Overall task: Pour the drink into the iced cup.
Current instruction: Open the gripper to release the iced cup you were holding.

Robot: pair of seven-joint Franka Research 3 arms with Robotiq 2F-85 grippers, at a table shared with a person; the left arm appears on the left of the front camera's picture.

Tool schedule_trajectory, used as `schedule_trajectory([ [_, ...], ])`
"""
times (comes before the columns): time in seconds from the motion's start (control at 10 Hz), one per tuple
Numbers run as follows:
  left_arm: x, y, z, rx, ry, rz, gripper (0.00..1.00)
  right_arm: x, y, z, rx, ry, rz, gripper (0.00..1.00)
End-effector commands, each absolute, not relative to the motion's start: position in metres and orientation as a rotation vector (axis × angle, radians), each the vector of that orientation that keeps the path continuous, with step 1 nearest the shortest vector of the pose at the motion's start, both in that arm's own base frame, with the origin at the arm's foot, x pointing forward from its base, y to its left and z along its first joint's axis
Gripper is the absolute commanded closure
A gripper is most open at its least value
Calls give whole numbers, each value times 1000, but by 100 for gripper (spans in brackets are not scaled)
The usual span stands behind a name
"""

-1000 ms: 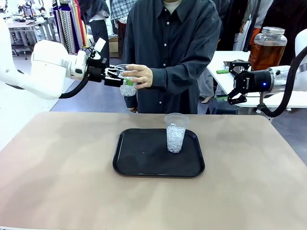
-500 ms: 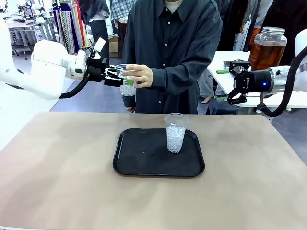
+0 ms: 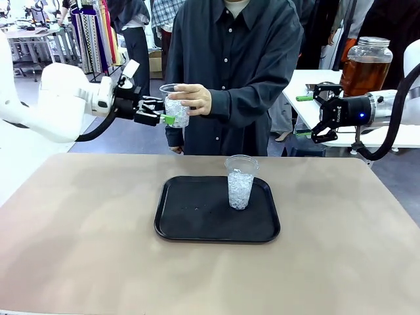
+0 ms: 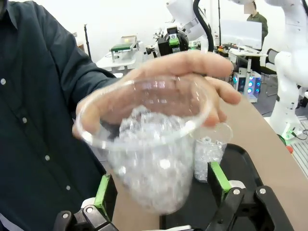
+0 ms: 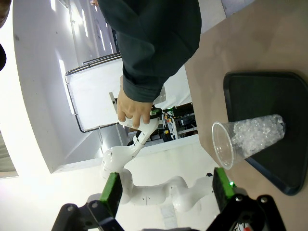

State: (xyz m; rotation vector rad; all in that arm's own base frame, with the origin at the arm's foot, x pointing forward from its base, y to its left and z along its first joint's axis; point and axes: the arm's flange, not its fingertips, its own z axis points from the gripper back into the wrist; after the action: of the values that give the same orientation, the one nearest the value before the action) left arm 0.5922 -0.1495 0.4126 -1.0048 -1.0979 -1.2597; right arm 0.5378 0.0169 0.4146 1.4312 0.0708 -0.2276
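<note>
A person's hand (image 3: 193, 98) holds a clear iced cup (image 3: 176, 109) in the air above the table's far edge. My left gripper (image 3: 163, 110) is open, its green pads (image 4: 102, 189) standing apart on either side of that cup (image 4: 149, 159). A second iced cup (image 3: 240, 182) stands upright at the right side of the black tray (image 3: 197, 216). The drink (image 3: 363, 71) is amber liquid in a large glass jar on a white table at the back right. My right gripper (image 3: 317, 111) hangs open near that table, holding nothing. The right wrist view has the tray cup (image 5: 250, 139) ahead of my right gripper (image 5: 167, 188).
The person in a dark shirt (image 3: 230, 72) stands at the far side of the tan table (image 3: 79, 243). Left half of the tray (image 5: 269, 96) is bare. My right gripper's green pads show in front of the white side table (image 3: 308, 82).
My left gripper has opened and let go of the cup, drawing back a little to the left. The person's hand now holds the cup alone, slightly higher. The right arm has not moved.
</note>
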Motion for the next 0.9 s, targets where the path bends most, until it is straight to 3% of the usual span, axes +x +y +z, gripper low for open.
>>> schedule_trajectory([
  [0.0,576,-127,391,-1045,-1143,-1237,0,538,17,416,1431,69,-226,0],
  [0.8,506,-54,286,-1117,-1209,-1202,0,538,17,416,1431,69,-226,0],
])
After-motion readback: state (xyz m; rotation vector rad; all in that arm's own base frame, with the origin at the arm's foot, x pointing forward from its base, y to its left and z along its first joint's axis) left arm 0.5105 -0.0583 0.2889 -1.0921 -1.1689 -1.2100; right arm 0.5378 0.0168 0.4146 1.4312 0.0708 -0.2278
